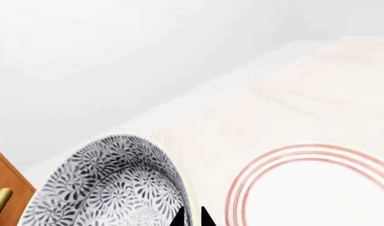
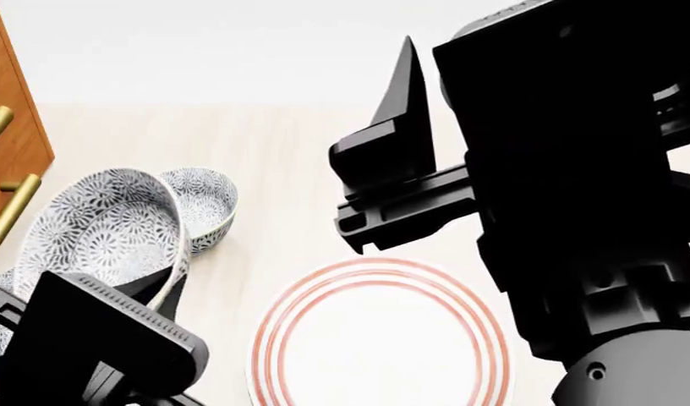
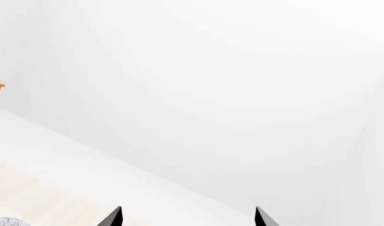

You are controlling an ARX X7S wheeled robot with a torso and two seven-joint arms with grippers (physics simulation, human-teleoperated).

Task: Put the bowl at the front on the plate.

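Left fingers [image 2: 170, 288] are clamped on the tilted bowl [image 2: 97, 228], apparently lifted off the desk [image 2: 288, 144]. Beside them lies the plate [image 2: 379, 338]. Right fingers [image 3: 188, 217] are held apart, gripping nothing.

Illumination is bright, even and diffuse in all three views; no distinct light source is identifiable. The white wall [image 3: 211, 84] renders near-overexposed, with little surface detail. Shadows are faint and soft. The pale tabletop [image 2: 288, 152] appears washed out. Edges are crisp, with no blur, glare or visible lens distortion.
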